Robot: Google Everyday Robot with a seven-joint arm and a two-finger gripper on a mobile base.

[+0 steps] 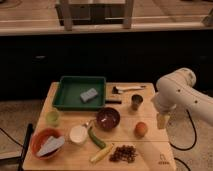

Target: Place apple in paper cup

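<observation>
I am working the approach step here, with nothing picked up yet: the apple (141, 129) is sitting untouched on the table (150, 146), just right of the maroon bowl (108, 118) and a little nearer the front edge. The gripper (161, 121) is hanging further right of the bowl, beyond the apple and close to the table's right edge, pointing down, its fingers spread wide but not fully and carrying nothing. I am taking the small white vessel to the front-left of the bowl for the paper cup (78, 134), though a pale green cup (53, 118) is standing well to the bowl's left and I am not ruling it out. For the next move I am planning to bring the gripper in toward the bowl until it is over the apple, then lower it so the fingers are straddling the fruit before closing. I am minding the metal cup (136, 102) behind and to the right of the bowl and the grapes (124, 153) in front of it, since both are lying near the apple. The carry will then be crossing in front of the bowl, over the cucumber (96, 138), to reach the cup
</observation>
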